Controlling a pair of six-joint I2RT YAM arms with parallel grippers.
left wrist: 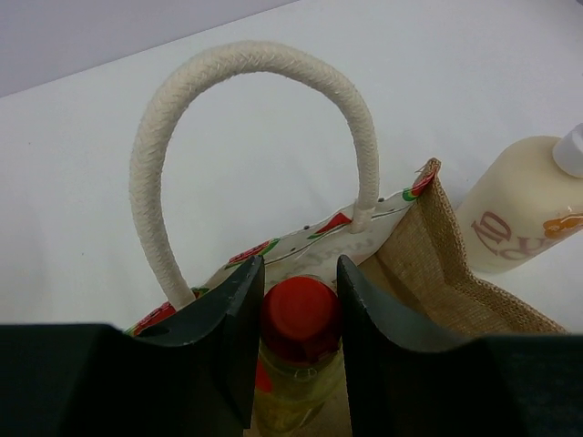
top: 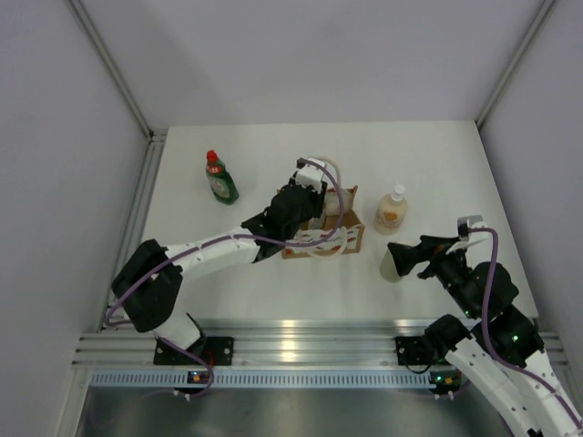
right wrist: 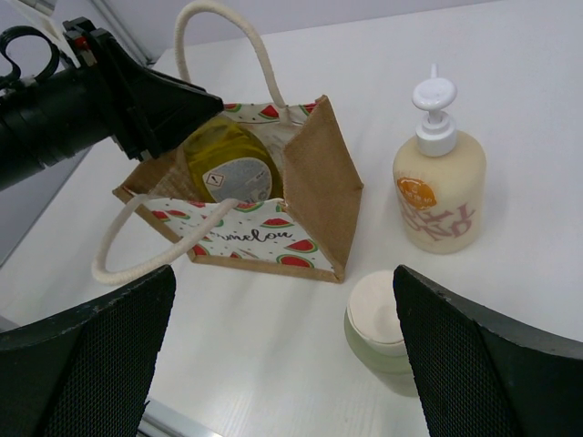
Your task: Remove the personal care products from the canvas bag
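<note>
Bottles: four in all
Yellow bottle (left wrist: 299,328): one, red cap, right between the left claw's (left wrist: 299,269) fingers
Dark green bottle (top: 219,179): one, red cap, well off to the left of that claw
Cream pump bottle (right wrist: 439,196): one, out in front of the right claw (right wrist: 284,273)
Pale green bottle (right wrist: 378,332): one, just by the right claw
Bag (right wrist: 319,191): one, under the left claw
Bag handles (left wrist: 246,55): two
Claws: two
</note>
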